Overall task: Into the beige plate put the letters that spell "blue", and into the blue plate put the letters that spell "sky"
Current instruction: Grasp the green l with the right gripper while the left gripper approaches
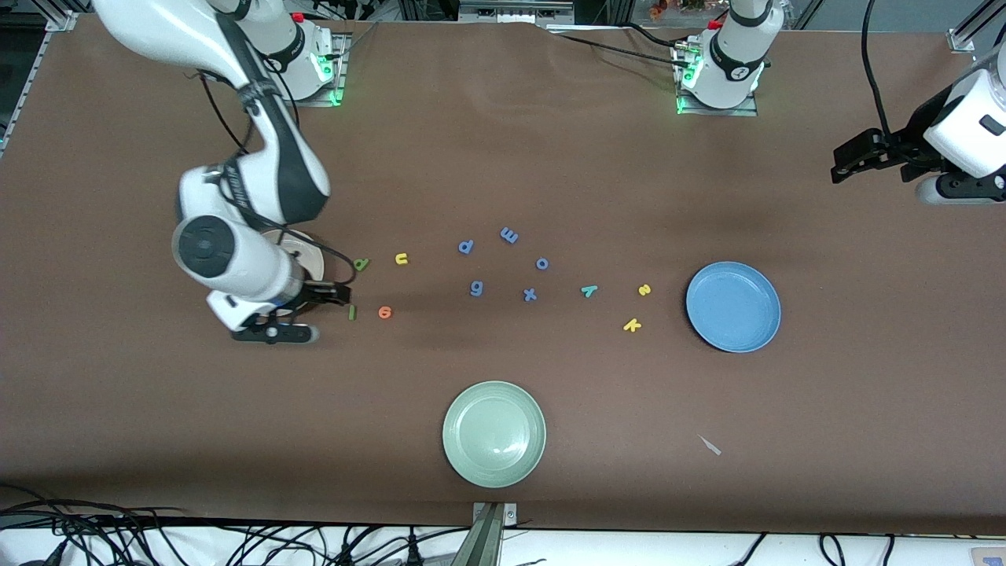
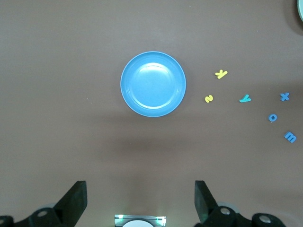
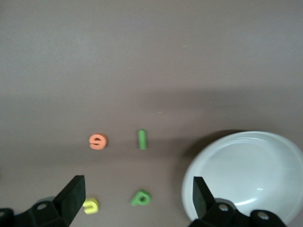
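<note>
Right gripper, with its two dark fingers spread wide and nothing between them, is hovering low over the table at the right arm's end, partly over the beige plate, which is mostly hiding under the arm in the front view. In the right wrist view the plate is showing as a pale round dish, empty.

Just beside that gripper the green l is lying flat on the brown table, and the orange e is sitting next to it, toward the middle. Slightly farther from the front camera, the green b is resting close to the plate's rim, with the yellow u beside it. None of these four is touching the plate.

Toward the middle, five periwinkle-blue letters are lying scattered. Toward the left arm's end, the teal y, the yellow s and the yellow k are lying in a loose cluster near the blue plate, which is sitting empty.

A pale green plate, also empty, is sitting nearer the front camera.

Left gripper is waiting high over the open table at the left arm's end, its fingers wide apart and empty.
</note>
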Available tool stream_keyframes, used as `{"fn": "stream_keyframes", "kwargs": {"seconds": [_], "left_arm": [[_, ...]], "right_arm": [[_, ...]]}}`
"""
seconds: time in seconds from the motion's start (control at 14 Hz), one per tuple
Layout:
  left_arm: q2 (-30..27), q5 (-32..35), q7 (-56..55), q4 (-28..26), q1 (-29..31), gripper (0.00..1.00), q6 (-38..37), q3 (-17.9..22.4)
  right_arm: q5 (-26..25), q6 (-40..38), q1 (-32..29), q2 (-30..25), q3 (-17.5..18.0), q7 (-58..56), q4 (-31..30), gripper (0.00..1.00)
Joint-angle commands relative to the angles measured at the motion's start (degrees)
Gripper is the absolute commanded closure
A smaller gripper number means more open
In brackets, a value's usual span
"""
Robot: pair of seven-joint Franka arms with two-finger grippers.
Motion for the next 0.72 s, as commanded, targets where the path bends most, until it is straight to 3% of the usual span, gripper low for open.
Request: {"fn": "stream_keyframes", "kwargs": {"seconds": [0.0,0.21,0.64], "left_arm": [[0.5,-0.9,0.4,1.0,-0.1,0.0,-0.8,-0.6],[1.0,-3.9,0.4,-0.9,-0.1,0.0,2.6,-0.7],[3.1,-4.1,0.7,-18.7,-3.4,0.0,27.4,-1.0]], "right_arm": [[0.8,8.1,2.5,-0.1,-0.4,5.0,-6.2,0.0],[0.8,13.4,2.8,1.0,-0.4,7.4,-9.8,0.0],[1.0,14.9,0.0,4.6,-0.3,5.6,-9.0,0.0]]}}
